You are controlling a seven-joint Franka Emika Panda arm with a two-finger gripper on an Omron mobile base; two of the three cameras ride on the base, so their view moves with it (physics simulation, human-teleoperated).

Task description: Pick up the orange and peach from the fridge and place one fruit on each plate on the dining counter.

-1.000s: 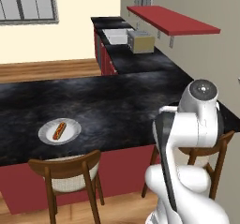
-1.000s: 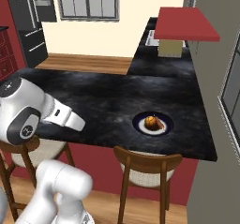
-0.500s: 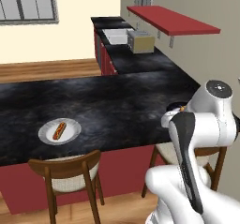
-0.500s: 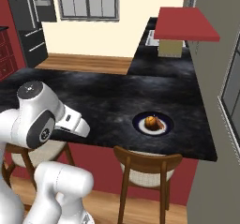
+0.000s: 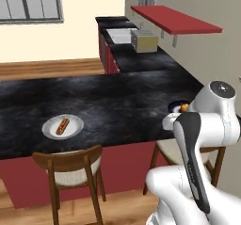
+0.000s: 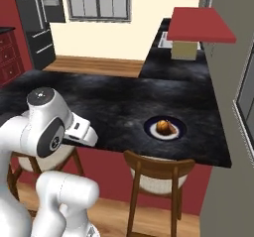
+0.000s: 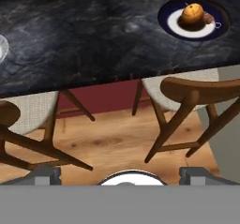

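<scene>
From the left base view, the dining surface (image 5: 94, 101) with its glossy black marbled top runs across the middle. At about 8 o'clock on it lies a pale plate (image 5: 62, 126) with a small reddish-orange item on it that looks like a hot dog. At 3 o'clock, just behind the white arm, a second plate with a dark rim (image 5: 178, 107) shows partly, with an orange fruit (image 5: 184, 108) on it. One wooden stool (image 5: 70, 167) stands in front of the surface at 7 o'clock.

From the right base view, the dark rimmed plate sits at about 4 o'clock on the surface, near its front edge, and holds the orange fruit together with a smaller brownish thing I cannot identify. A stool (image 6: 158, 174) stands just below this plate. The dark grey fridge (image 6: 39, 18) stands at 11 o'clock, far from the surface, and one of its doors looks open. The arm is at 8 o'clock, low beside the surface edge.

From the hand view, the fingers (image 7: 120, 176) show only as two grey tips at the bottom, well apart, with nothing between them, so they are released. The plate with the fruit is at 1 o'clock on the black surface. Two stools stand over the wooden floor (image 7: 112, 143) below.
</scene>
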